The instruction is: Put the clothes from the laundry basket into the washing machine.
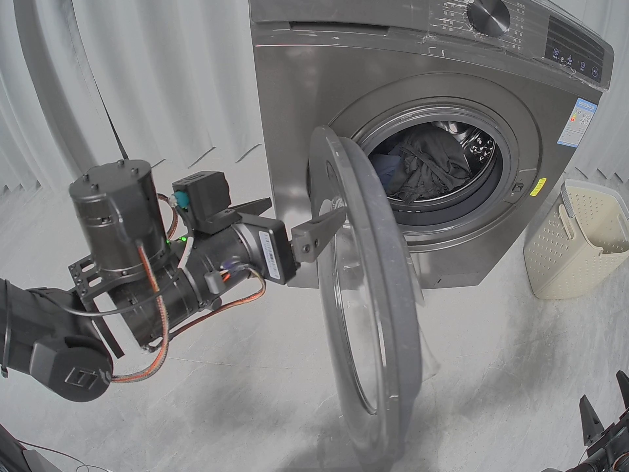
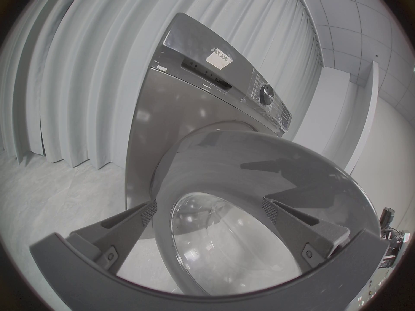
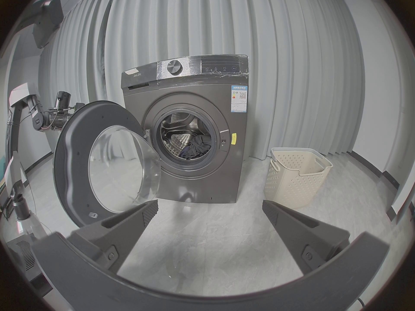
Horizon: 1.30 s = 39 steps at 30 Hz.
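The washer [image 1: 314, 86] stands on the floor just ahead of the left gripper [image 2: 209, 204], and well ahead of the right gripper [image 3: 209, 206]. Its round door [image 1: 386, 283] is swung open toward the robot and stands right in front of the left gripper. One finger [image 1: 324, 227] of this gripper is at the door's rim, but I cannot tell if it touches. The left gripper is spread wide and holds nothing. The basket [image 1: 576, 250] sits on the floor beside the washer, far from the left gripper and ahead of the right one. Dark clothes [image 1: 426, 162] lie in the drum, beyond the door as seen from the left gripper. The right gripper is low, well apart from everything, also spread wide and holding nothing.
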Tool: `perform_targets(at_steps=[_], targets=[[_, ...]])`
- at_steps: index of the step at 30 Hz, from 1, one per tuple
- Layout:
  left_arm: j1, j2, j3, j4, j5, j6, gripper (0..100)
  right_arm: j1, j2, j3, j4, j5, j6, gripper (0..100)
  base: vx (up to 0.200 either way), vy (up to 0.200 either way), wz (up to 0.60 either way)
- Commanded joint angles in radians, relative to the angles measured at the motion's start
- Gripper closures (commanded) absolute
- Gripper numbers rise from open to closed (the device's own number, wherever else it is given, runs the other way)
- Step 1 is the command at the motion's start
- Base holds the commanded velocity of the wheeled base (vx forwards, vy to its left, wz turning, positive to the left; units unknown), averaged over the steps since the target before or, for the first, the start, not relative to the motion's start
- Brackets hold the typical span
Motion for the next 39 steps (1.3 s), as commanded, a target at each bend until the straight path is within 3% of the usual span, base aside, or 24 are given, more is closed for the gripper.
perform_targets(at_steps=[1, 8, 20, 27, 34, 39], targets=[[-0.003, 0.07, -0.059, -0.005, 0.007, -0.002, 0, 0.0, -0.005, 0.018, 0.0, 0.001, 0.0, 0, 0.0, 0.0, 0.0], [-0.011, 0.148, -0.172, -0.005, 0.034, -0.042, 0, 0.0, -0.005, 0.018, 0.0, 0.001, 0.0, 0, 0.0, 0.0, 0.0], [0.003, 0.346, -0.413, -0.008, 0.096, -0.05, 0, 0.0, -0.005, 0.018, 0.0, 0.001, 0.0, 0, 0.0, 0.0, 0.0], [0.003, 0.444, -0.573, -0.011, 0.179, -0.1, 0, 0.0, -0.005, 0.018, 0.0, 0.001, 0.0, 0, 0.0, 0.0, 0.0], [0.004, 0.436, -0.556, 0.0, 0.191, -0.113, 0, 0.0, -0.005, 0.018, 0.0, 0.001, 0.0, 0, 0.0, 0.0, 0.0], [-0.008, 0.209, -0.261, -0.01, 0.174, -0.113, 0, 0.0, -0.005, 0.018, 0.0, 0.001, 0.0, 0, 0.0, 0.0, 0.0]])
